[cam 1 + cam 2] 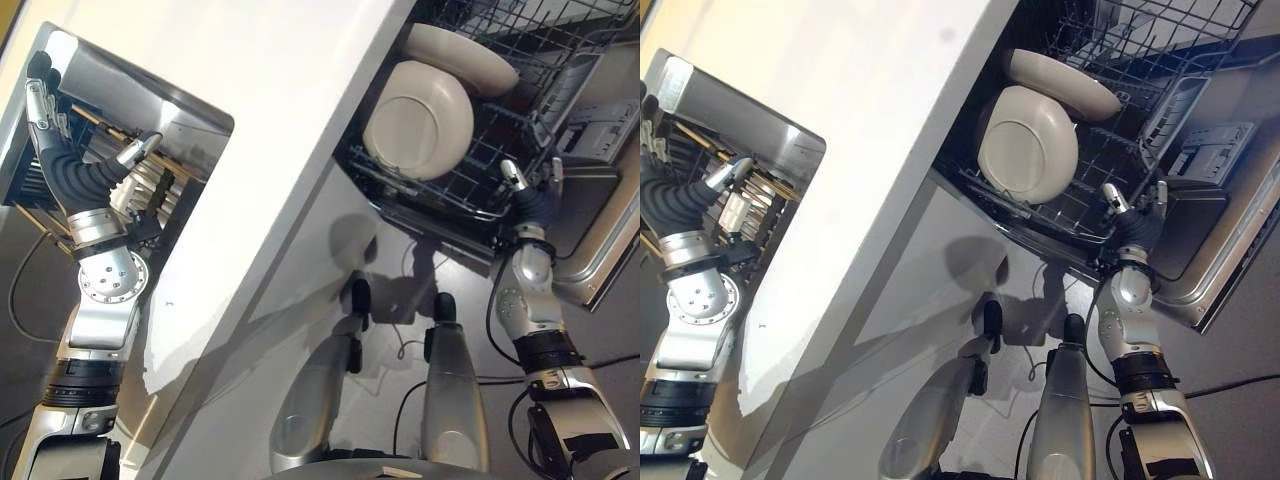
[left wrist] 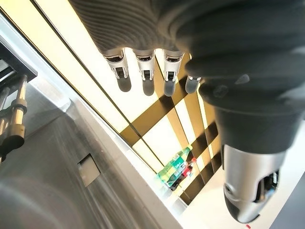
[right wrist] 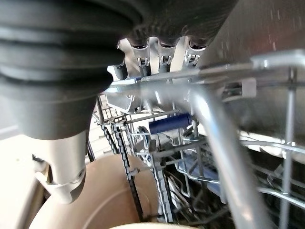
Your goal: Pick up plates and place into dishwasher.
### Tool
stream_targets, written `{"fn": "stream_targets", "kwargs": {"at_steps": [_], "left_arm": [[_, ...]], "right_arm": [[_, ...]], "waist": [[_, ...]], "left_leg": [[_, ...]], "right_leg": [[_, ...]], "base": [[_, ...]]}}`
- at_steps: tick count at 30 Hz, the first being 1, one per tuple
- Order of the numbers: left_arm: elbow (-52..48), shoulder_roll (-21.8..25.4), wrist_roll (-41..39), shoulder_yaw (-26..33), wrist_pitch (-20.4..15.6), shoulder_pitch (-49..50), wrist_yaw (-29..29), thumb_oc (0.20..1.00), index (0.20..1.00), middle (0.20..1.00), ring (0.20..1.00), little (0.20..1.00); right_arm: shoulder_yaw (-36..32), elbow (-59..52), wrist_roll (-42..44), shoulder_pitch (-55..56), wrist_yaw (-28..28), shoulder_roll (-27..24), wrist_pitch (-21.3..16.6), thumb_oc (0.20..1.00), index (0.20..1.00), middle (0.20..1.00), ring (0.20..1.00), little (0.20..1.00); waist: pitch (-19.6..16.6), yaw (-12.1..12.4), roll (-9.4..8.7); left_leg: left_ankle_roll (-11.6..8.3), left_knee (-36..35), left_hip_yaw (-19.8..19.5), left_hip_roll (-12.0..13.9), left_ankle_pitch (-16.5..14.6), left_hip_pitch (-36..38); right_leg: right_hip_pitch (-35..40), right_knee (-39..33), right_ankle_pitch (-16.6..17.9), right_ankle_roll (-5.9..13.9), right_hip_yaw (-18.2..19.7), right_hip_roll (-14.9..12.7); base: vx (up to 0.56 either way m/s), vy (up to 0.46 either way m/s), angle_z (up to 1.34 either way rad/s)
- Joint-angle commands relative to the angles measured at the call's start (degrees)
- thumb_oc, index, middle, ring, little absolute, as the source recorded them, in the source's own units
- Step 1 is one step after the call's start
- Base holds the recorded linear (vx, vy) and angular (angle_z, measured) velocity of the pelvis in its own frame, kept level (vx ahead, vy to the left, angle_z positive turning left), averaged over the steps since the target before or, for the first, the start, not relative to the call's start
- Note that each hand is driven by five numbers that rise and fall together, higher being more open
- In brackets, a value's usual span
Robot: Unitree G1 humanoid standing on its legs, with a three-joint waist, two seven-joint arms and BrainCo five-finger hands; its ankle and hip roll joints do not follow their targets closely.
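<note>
Two cream plates stand in the dishwasher's lower wire rack: a round one leaning at the front and a second behind it. My right hand is at the rack's front rim, empty, its fingers straight over the rim wire, and the near plate shows past the thumb. My left hand is raised over the steel sink on the left, with straight fingers that hold nothing.
A white counter runs between the sink and the dishwasher. A metal rack with rods lies in the sink. The open dishwasher door spreads to the right of my right hand. A green bottle stands beyond the sink.
</note>
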Motion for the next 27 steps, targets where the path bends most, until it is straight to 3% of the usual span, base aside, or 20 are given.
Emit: {"fn": "stream_targets", "kwargs": {"at_steps": [1,15,21,27], "left_arm": [[-0.88,-7.39,-1.31,-5.12,-2.45,3.14,0.54,1.000,1.000,1.000,1.000,1.000],[-1.10,-3.63,-3.78,-4.03,-3.11,4.41,-3.92,1.000,1.000,1.000,1.000,1.000],[-1.59,-3.22,-4.46,-3.44,-4.49,5.56,-5.36,1.000,1.000,1.000,1.000,1.000],[-1.68,-2.99,-5.36,-3.66,-4.83,5.20,-6.21,1.000,1.000,1.000,1.000,1.000]], "right_arm": [[11.03,-10.67,-8.39,-12.50,7.35,3.21,0.07,1.000,1.000,1.000,1.000,1.000],[11.84,-3.83,-5.00,-21.78,5.81,2.74,-0.41,1.000,1.000,1.000,1.000,1.000],[12.41,-4.43,-4.92,-22.64,5.60,2.46,-1.26,1.000,1.000,1.000,1.000,1.000],[12.20,-3.85,-4.23,-24.83,7.63,0.88,-1.16,1.000,1.000,1.000,1.000,1.000]], "waist": [[3.25,3.91,0.15],[3.25,10.55,0.07],[3.25,11.39,0.45],[3.23,10.64,1.42]], "left_leg": [[-0.07,9.63,-1.33,-1.30,-6.99,-2.29],[0.19,12.08,-4.00,-3.01,-7.94,-2.12],[0.55,10.94,-4.56,-3.75,-7.44,-1.44],[0.62,10.00,-4.11,-4.11,-7.42,0.55]], "right_leg": [[3.01,-11.17,8.68,0.72,-1.71,-4.67],[6.95,-9.45,7.59,0.49,-8.37,-6.81],[7.36,-9.73,7.86,0.67,-8.95,-7.41],[8.69,-10.80,8.54,0.85,-8.19,-8.24]], "base": [[0.06,0.034,0.17],[0.05,-0.022,0.25],[-0.02,-0.010,0.19],[-0.05,0.017,0.05]]}}
